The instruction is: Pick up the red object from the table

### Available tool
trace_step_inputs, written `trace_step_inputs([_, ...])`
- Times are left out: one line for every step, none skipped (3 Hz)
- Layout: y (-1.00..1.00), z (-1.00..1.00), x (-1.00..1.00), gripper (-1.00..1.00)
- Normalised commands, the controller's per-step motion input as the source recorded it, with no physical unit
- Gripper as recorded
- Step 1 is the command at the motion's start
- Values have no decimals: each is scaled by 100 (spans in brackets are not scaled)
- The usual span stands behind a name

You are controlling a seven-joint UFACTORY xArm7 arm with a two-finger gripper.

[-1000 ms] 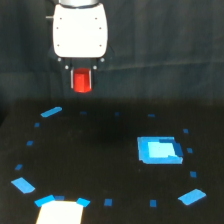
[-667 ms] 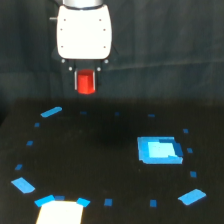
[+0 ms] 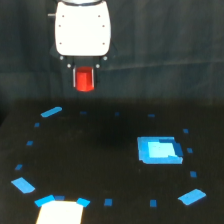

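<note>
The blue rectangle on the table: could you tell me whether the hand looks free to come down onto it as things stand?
Probably not as it is: the hand is shut on the red object, well above the table. Nothing lies on the blue rectangle, though.

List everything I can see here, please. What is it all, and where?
Red block: one, red-orange, held in the air between the fingers, well above the table.
Table: one, black, fills the lower part of the view.
Blue rectangle: one, bright blue, flat on the table toward the exterior view's right.
Pale patch: one, whitish, at the bottom edge toward the exterior view's left.
Tape marks: many, blue, small, scattered in a rough ring around the table.
Backdrop: one, dark, behind the table.
Gripper: one, white body with dark fingers, top of the view, shut on the block.
</note>
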Motion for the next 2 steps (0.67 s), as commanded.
trace_step_inputs([-41, -16, -3, -100])
trace_step_inputs([-48, -5, 3, -89])
